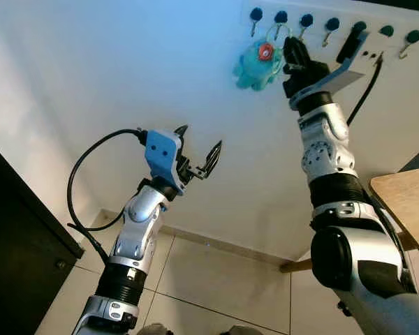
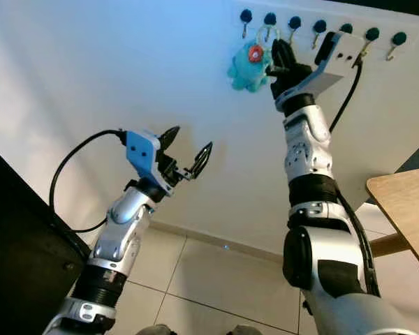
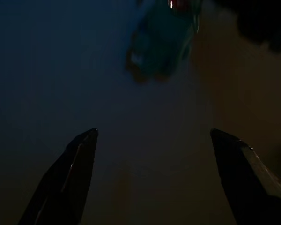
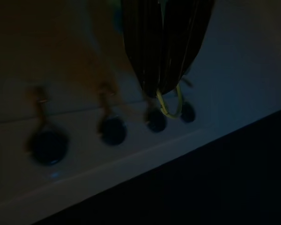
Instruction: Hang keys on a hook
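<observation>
The right gripper [image 1: 291, 50] is raised to the hook rail [image 1: 377, 33] on the wall [image 1: 126, 63], its fingers [image 4: 164, 51] pressed together on the yellow ring [image 4: 170, 104] of the keys, and the ring sits right at one hook [image 4: 155, 119] just past the fingertips, though I cannot tell whether it is over the hook. The teal plush keychain [image 1: 257, 63] hangs just beside the gripper, on its left. The left gripper [image 1: 200, 155] is held up well below and left of it, fingers spread wide and holding nothing.
</observation>
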Controlling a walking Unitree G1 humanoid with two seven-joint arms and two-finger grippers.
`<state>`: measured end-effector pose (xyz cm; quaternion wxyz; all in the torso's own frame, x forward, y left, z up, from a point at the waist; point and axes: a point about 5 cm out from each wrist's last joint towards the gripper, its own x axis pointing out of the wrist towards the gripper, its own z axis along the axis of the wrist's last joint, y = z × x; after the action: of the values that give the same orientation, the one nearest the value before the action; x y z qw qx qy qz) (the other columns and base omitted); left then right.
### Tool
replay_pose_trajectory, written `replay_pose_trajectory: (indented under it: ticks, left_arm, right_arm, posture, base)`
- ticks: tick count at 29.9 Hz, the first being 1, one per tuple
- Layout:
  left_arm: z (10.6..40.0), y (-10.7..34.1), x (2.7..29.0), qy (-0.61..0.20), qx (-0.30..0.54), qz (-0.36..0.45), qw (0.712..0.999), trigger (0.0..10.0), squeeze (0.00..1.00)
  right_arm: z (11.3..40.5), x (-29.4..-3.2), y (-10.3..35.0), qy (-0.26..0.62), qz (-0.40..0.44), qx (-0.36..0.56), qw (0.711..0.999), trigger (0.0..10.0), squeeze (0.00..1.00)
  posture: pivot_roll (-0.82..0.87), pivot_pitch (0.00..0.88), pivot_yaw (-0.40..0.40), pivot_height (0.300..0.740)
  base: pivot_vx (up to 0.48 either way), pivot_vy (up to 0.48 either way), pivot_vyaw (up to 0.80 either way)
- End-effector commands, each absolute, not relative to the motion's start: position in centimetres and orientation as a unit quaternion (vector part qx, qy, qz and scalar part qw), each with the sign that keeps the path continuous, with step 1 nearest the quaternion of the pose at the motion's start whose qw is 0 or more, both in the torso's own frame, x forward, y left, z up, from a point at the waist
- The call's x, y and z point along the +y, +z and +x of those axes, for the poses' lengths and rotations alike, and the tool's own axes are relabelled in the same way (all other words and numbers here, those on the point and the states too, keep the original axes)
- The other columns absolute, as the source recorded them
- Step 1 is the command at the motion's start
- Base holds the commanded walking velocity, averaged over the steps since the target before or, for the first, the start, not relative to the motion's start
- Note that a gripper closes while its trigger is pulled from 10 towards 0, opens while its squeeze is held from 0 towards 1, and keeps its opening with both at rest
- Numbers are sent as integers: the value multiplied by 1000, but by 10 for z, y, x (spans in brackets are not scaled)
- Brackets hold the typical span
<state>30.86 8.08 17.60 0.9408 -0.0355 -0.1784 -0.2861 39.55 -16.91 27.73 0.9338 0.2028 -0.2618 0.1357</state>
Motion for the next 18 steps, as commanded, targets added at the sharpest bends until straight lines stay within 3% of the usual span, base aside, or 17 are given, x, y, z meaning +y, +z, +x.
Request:
replay_pose_trajectory:
  ticks: [1,7,18]
  left_arm:
    - [305,179,74,-300,-186,-49,934,10000,0]
    - [302,200,61,-344,-215,-40,913,10000,0]
    - [301,197,61,-348,-208,-32,914,10000,0]
  right_arm:
    - [395,-173,283,131,204,-276,930,10000,0]
    - [397,-176,284,125,208,-278,929,10000,0]
    - [404,-174,268,127,227,-220,940,10000,0]
  posture:
    - [64,63,-40,740]
    - [68,63,-40,740]
    - [67,64,-40,740]
  base:
    - [0,0,0]
    - [0,0,0]
    - [0,0,0]
